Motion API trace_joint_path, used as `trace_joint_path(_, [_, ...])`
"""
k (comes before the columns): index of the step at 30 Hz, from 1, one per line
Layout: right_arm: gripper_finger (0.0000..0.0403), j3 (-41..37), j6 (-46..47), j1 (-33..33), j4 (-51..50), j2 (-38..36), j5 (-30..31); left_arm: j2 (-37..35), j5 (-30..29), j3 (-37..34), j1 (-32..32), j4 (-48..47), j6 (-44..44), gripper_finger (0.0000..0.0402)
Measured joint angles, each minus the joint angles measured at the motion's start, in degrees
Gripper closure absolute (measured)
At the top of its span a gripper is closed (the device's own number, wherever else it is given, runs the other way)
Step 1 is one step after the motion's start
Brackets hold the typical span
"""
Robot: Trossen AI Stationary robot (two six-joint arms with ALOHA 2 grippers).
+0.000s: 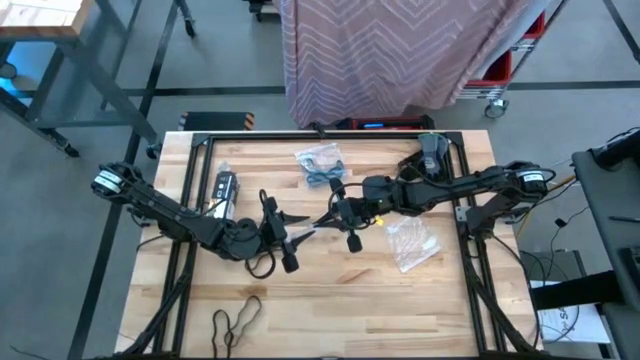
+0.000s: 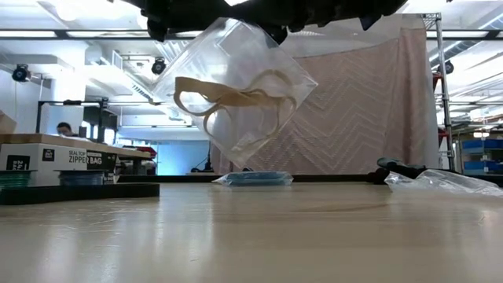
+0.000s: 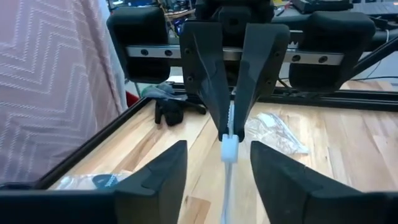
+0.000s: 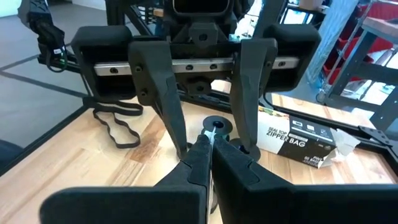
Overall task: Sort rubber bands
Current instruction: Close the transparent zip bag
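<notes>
A clear zipper bag [image 2: 263, 59] with tan rubber bands [image 2: 236, 98] inside hangs above the table's middle. My right gripper [image 4: 208, 152] is shut on the bag, coming from the table's right. My left gripper [image 3: 216, 155] faces it from the left, open. Its fingers stand on either side of the bag's edge without touching it. Black rubber bands [image 1: 237, 318] lie loose on the table near its front left. A second bag with blue rubber bands [image 1: 320, 160] lies at the far middle. My right gripper pinches the bag's zipper edge [image 3: 229, 149] between its two fingers, which are nearly level and point toward the table's left. The bag hangs below the fingers, tilted onto one corner, clear of the table, with the tan bands slack inside.
A zipper-bag box [image 1: 222, 190] lies at the far left. An empty clear bag [image 1: 412, 240] lies right of centre. Dark gloves [image 1: 432, 150] sit at the far right. A black frame [image 1: 190, 170] rims the table. Bare wood lies along the near edge.
</notes>
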Motion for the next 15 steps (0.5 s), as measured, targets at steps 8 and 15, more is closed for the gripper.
trace_joint_path(8, [0.0403, 0.0, -0.2, 0.0, 0.0, 0.0, 0.0, 0.0, 0.5, -0.1, 0.0, 0.0, -0.2, 0.0351])
trace_joint_path(15, [0.0403, 0.0, -0.5, 0.0, 0.2, -0.1, -0.6, 0.1, 0.7, -0.1, 0.0, 0.0, -0.2, 0.0382])
